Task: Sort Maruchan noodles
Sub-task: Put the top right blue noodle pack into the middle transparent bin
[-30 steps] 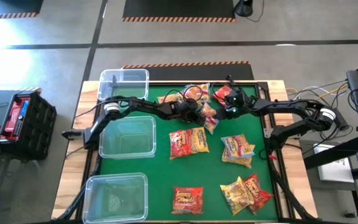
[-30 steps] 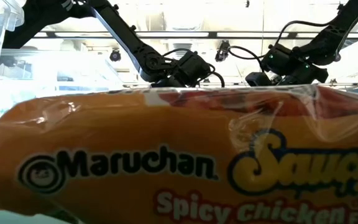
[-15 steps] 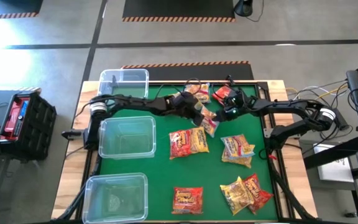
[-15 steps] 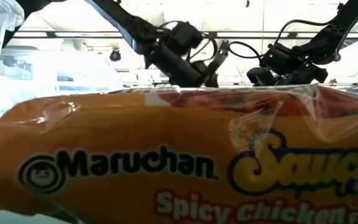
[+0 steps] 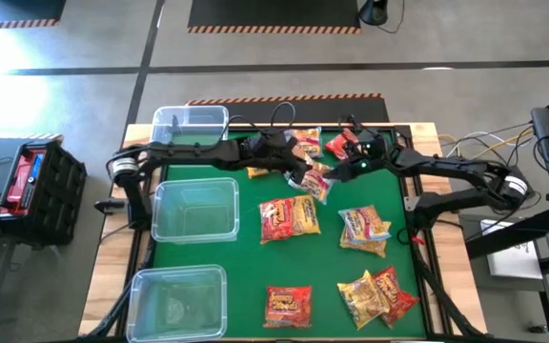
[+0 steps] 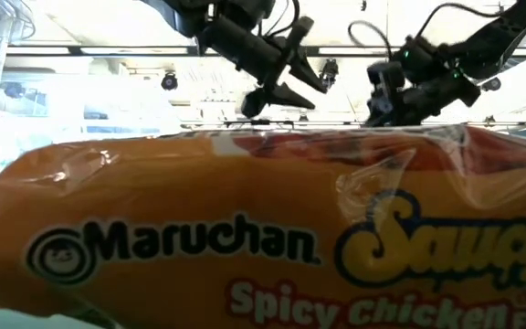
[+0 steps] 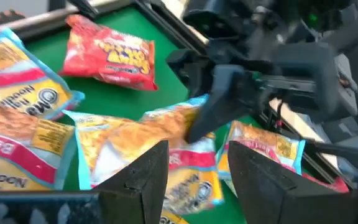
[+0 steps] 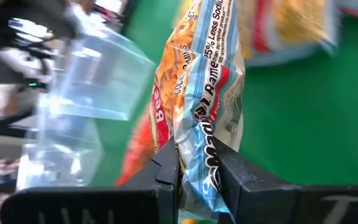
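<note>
Several Maruchan noodle packets lie on the green mat (image 5: 246, 238): a small pile at the far edge (image 5: 303, 143), a red one (image 5: 339, 145), and others nearer (image 5: 289, 217) (image 5: 363, 229) (image 5: 287, 303) (image 5: 377, 295). My right gripper (image 5: 341, 169) (image 6: 383, 102) is shut on an orange-and-blue packet (image 5: 317, 183) (image 8: 201, 93). My left gripper (image 5: 303, 168) (image 7: 194, 152) hangs open above the pile, just left of that packet, with nothing between its fingers. One orange packet (image 6: 245, 238) fills the low view's foreground. My right gripper pinches the orange-and-blue packet between its two fingers (image 8: 166, 168), at the packet's end nearest the wrist (image 8: 199, 158). The fingers come from the table's far right, slanting a little down. The packet stands on edge and reaches away from the fingers; whether its other end is clear of the mat I cannot tell.
Three clear plastic bins stand in a row along the table's left side (image 5: 191, 129) (image 5: 195, 210) (image 5: 179, 303). The two grippers are close together at the far middle. Cables and a black frame run along the mat's far and right edges (image 5: 408, 191).
My left gripper has risen well above the far pile, rolling a little. My right gripper has come up slightly and tipped with the orange-and-blue packet.
</note>
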`<state>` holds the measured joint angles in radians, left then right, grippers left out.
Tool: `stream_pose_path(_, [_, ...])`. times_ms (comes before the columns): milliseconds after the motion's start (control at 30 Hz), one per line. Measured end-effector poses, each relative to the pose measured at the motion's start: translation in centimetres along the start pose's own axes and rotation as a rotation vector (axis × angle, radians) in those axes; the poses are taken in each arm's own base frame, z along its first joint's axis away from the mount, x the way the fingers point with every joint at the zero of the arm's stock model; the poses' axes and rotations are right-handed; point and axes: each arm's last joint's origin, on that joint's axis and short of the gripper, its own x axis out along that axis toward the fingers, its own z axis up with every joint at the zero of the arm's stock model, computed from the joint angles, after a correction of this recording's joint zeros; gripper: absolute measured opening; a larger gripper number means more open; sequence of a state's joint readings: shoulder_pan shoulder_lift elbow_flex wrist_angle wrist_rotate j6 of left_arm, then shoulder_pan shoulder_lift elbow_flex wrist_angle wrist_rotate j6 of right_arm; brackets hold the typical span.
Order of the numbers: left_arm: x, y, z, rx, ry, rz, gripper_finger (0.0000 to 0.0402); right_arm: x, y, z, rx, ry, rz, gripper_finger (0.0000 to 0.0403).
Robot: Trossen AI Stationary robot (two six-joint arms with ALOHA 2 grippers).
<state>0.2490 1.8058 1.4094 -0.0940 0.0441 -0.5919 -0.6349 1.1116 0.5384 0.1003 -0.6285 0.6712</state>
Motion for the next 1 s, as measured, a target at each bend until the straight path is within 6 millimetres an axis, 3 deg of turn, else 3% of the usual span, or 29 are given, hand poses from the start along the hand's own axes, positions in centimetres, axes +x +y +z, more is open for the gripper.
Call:
stream_pose_path(300, [-4.0, -1.4, 2.5, 0.012, -0.173, 0.048, 0.015, 0.6, 4.5, 0.5, -0.139, -0.048, 0.123, 0.0047])
stream_pose_path(733, [-9.4, -3.6, 4.9, 0.073, -0.326, -0.046, 0.015, 4.7, 10.4, 1.8, -0.345, -0.178, 0.183, 0.0047])
stream_pose_path(1000, [-12.1, -4.9, 5.7, 0.104, -0.402, -0.103, 0.015, 7.7, 12.6, 3.2, -0.426, -0.214, 0.163, 0.0047])
